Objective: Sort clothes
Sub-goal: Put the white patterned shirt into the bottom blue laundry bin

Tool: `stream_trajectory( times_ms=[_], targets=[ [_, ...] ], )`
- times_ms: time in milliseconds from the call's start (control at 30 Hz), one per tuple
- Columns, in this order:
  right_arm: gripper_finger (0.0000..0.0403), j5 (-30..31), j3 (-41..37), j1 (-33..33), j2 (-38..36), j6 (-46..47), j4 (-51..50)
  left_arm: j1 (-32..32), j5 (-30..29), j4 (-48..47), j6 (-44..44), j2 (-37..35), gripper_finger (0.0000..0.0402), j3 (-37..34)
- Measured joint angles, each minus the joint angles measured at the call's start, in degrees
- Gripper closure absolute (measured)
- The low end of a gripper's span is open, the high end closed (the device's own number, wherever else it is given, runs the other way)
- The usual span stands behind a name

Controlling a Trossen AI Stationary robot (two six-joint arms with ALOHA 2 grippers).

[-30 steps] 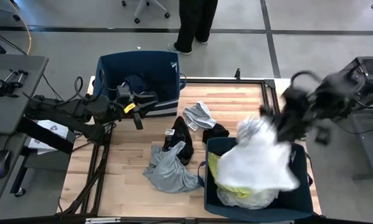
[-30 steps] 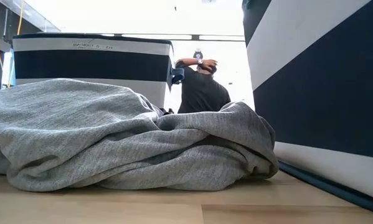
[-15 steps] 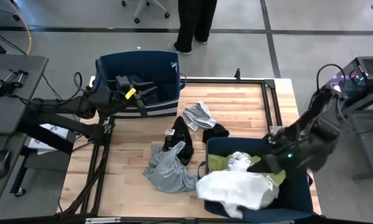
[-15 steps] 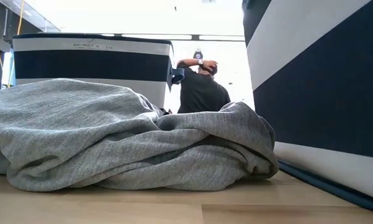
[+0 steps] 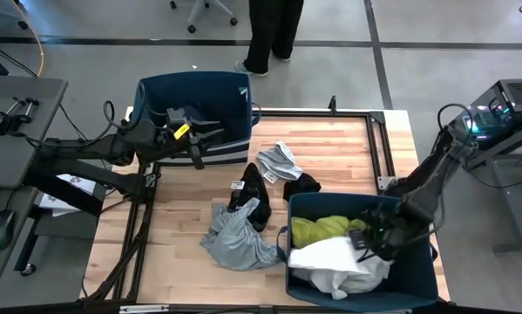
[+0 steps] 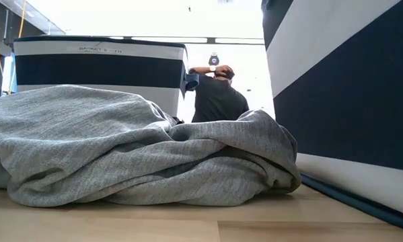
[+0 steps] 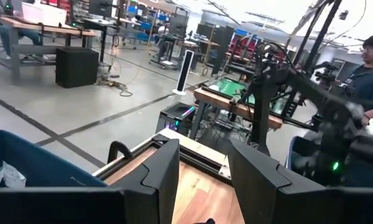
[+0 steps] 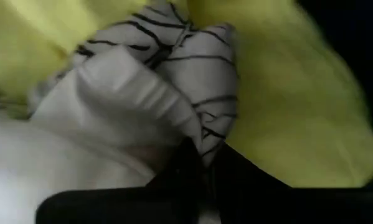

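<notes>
My right gripper (image 5: pixel 368 242) is down inside the near right navy bin (image 5: pixel 422 275), shut on a white garment with grey print (image 5: pixel 335 262). That garment lies bunched on a yellow garment (image 5: pixel 323 230) in the bin. My left gripper (image 5: pixel 210 138) is open and empty, level over the near wall of the far left navy bin (image 5: pixel 191 87). On the table lie a grey garment (image 5: pixel 236 240), a black garment (image 5: pixel 250 196), a small white and grey piece (image 5: pixel 280 160) and a small black piece (image 5: pixel 302 185). My right gripper pinches a bunched fold of the white printed garment (image 8: pixel 202 134) between its two fingers; it is several layers thick. The fingers slant down into the bin from the table's right side. The garment rests slack on the yellow garment (image 8: pixel 286 106) in the bin.
The grey garment (image 6: pixel 134 154) fills the low view, between the left bin (image 6: pixel 100 64) and the right bin's wall (image 6: pixel 349 101). A person stands beyond the table's far edge (image 5: pixel 274 30). Bare wood (image 5: pixel 330 144) shows at the far right of the table.
My right gripper has swung down from above the right bin into it with the white garment. The garment hung spread in the air and now lies bunched in the bin. My left gripper has gone a little toward the far edge.
</notes>
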Motion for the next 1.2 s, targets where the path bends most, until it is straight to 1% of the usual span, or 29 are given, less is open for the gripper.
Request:
stream_trajectory(
  times_ms=[133,233,333,400,500,600,667,733,800,867,1000,1067,1133,1200],
  targets=[
    [0.0387,-7.24,-12.66,-2.35,0.04,-0.76,15.32,0.00,0.00,0.00,-0.02,0.00,0.0275,0.00],
    [0.0385,-12.34,-19.57,-3.72,-0.13,-1.61,24.25,0.00,0.04,-0.02,-0.65,0.00,0.0275,0.00],
    [0.0366,-15.94,-22.37,-4.57,-0.67,-3.45,27.33,0.00,0.13,-0.04,-1.50,0.00,0.0275,0.00],
    [0.0339,-17.00,-22.23,-4.88,-1.79,-4.85,27.06,0.00,0.13,-0.13,-1.50,0.00,0.0275,0.00],
    [0.0286,-16.86,-19.58,-4.87,-4.14,-5.76,23.51,0.00,0.13,-0.50,-1.53,0.00,0.0275,-0.02],
    [0.0240,-17.17,-13.95,-4.87,-6.81,-5.43,18.84,-0.04,0.13,-0.48,-1.65,0.00,0.0275,-0.02],
    [0.0221,-18.28,-9.28,-4.87,-7.88,-4.43,15.88,-0.04,0.13,-0.70,-2.69,0.00,0.0275,-0.02],
    [0.0213,-18.54,-3.45,-4.87,-8.39,-3.46,12.80,-0.04,0.13,-1.21,-3.01,0.00,0.0275,-0.02],
    [0.0212,-17.89,2.66,-4.87,-8.13,-3.94,9.84,-0.04,0.13,-1.49,-3.00,0.00,0.0275,-0.02],
    [0.0215,-15.28,8.42,-4.87,-7.09,-7.17,7.83,-0.04,0.13,-1.46,-3.02,0.00,0.0275,-0.02],
    [0.0230,-8.29,16.42,-4.87,-3.11,-20.31,5.91,-0.04,0.13,-1.46,-2.99,0.00,0.0275,-0.02],
    [0.0241,-4.58,17.94,-4.87,-0.01,-29.52,7.11,-0.04,0.13,-1.46,-2.99,0.00,0.0275,-0.02],
    [0.0257,-1.52,17.43,-4.88,3.32,-38.47,11.67,-0.04,0.13,-1.46,-2.99,0.00,0.0275,-0.02],
    [0.0275,-0.40,15.94,-5.77,7.11,-46.20,16.21,-0.04,0.11,-1.46,-2.99,0.00,0.0275,-0.02]
  ],
)
